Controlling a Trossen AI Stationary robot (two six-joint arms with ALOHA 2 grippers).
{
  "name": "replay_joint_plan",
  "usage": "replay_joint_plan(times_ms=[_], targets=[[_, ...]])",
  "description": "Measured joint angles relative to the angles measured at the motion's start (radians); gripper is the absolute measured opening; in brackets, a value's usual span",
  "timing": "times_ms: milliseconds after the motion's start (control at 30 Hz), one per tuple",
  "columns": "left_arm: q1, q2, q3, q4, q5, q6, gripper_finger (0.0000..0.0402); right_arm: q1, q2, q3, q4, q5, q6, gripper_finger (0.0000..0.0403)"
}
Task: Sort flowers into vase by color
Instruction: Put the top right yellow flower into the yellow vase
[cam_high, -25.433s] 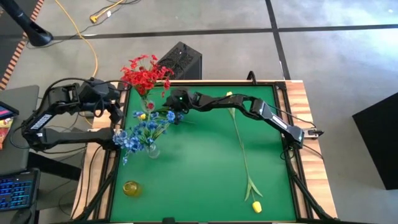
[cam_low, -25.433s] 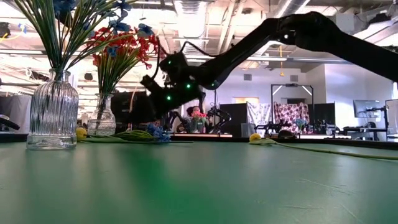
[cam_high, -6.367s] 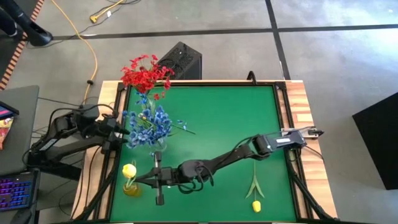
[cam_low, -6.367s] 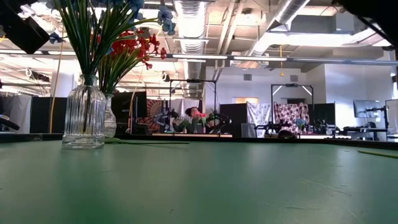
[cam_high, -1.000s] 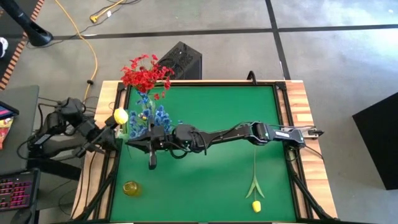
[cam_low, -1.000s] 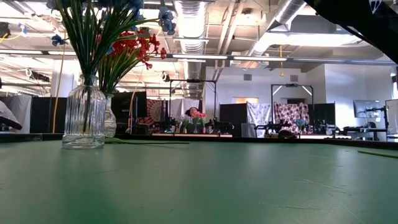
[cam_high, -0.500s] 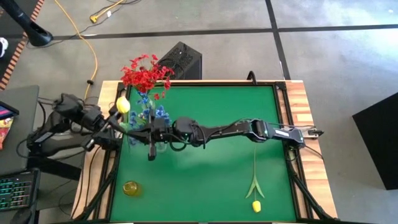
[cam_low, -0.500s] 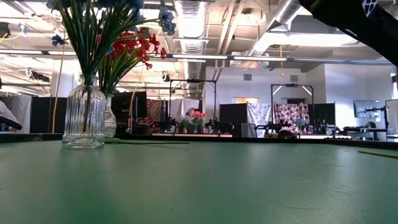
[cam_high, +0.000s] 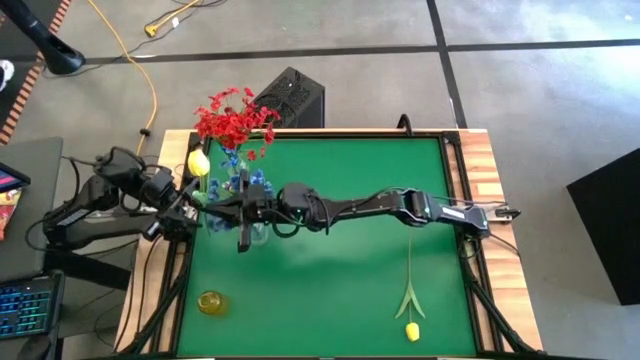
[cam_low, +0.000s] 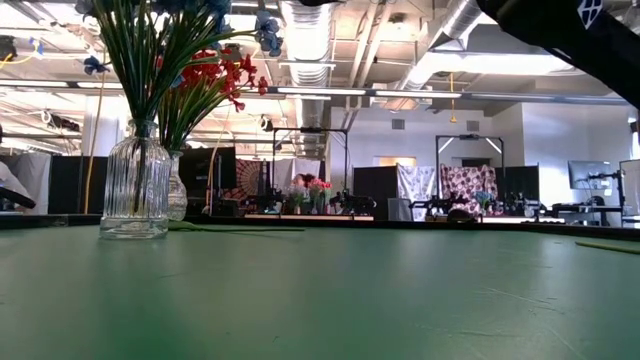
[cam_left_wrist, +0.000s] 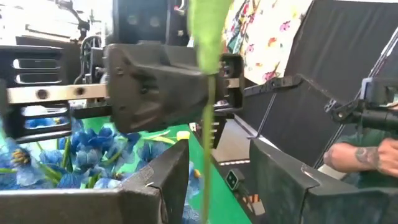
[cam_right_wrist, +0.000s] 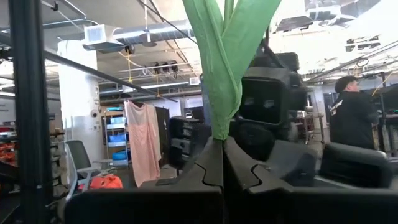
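Note:
A yellow tulip (cam_high: 198, 163) is held in the air over the table's left edge, its bud toward the far side. My right gripper (cam_high: 222, 207) reaches across from the right and is shut on it. My left gripper (cam_left_wrist: 214, 186) is open, and the thin stem (cam_left_wrist: 208, 155) passes through the gap between its fingers without touching them. Just beside the grippers stands a clear ribbed vase (cam_low: 133, 190) of blue flowers (cam_high: 245, 185). A vase of red flowers (cam_high: 232, 122) stands behind it. A second tulip (cam_high: 410, 300) lies flat at the near right. My right gripper pinches the tulip's green leaves and stem (cam_right_wrist: 217, 132) between its two shut fingers, only at their free ends. The fingers come roughly level from the table's right. The tulip is lifted clear of the table.
A small amber vase (cam_high: 211, 301) stands at the near left corner. The green table (cam_high: 340, 270) shows bare mat in its middle and far right. The blue bouquet is close under my right arm (cam_high: 350, 210).
My right gripper has carried the tulip toward the table's far edge, along the left side past the blue flowers, and the bud has moved the same way. My left arm has also moved, keeping beside the stem.

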Motion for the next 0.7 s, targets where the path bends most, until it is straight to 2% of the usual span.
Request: replay_joint_plan(times_ms=[200, 367, 500, 700], targets=[[0.0, 0.0, 0.0, 0.01, -0.001, -0.012, 0.012, -0.016, 0.0, 0.0, -0.003, -0.001, 0.001, 0.0016], [0.001, 0.0, 0.0, 0.009, -0.002, -0.012, 0.0064, -0.016, 0.0, 0.0, -0.003, -0.002, 0.0, 0.002], [0.001, 0.0, 0.0, 0.009, -0.004, 0.005, 0.0013, -0.014, 0.0, 0.0, -0.003, -0.01, 0.0, 0.0045], [0.0, 0.0, 0.0, 0.01, 0.0, 0.01, 0.0002, -0.017, 0.001, 0.0, -0.008, -0.063, -0.002, 0.0079]])
